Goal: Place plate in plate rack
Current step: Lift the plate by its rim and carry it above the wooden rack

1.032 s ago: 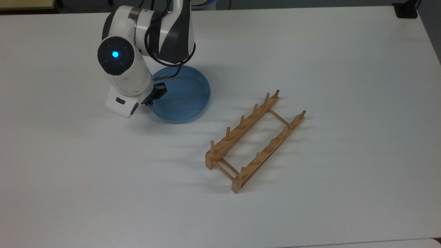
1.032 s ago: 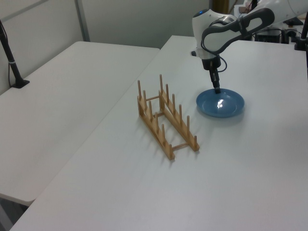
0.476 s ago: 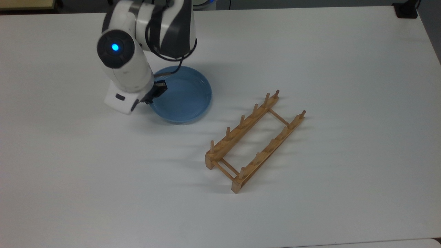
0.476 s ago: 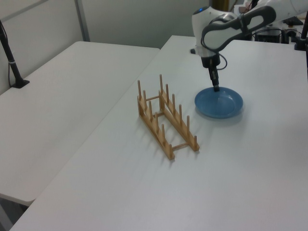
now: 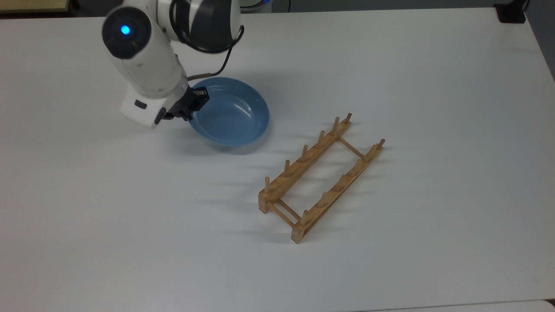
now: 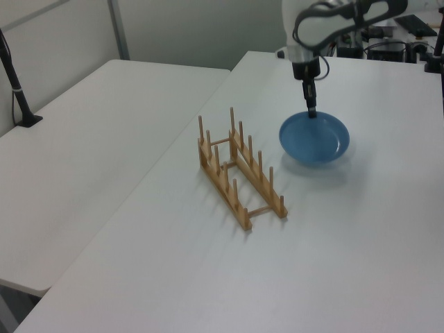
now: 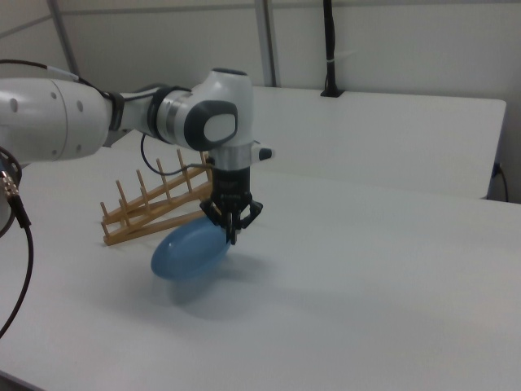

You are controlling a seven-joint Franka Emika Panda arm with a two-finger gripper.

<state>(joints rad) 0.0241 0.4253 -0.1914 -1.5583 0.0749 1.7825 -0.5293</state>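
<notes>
1. The plate [image 5: 232, 113], light blue and glossy, hangs tilted just above the bench [image 5: 390, 65], held by one rim edge.
2. My claw [image 5: 189, 105] is clamped on the plate's rim; I judge the plate stiff, breakable and slippery, so a thin edge grip may let it swing.
3. The plate rack [image 5: 320, 176] stands apart, toward the top view's right.
</notes>
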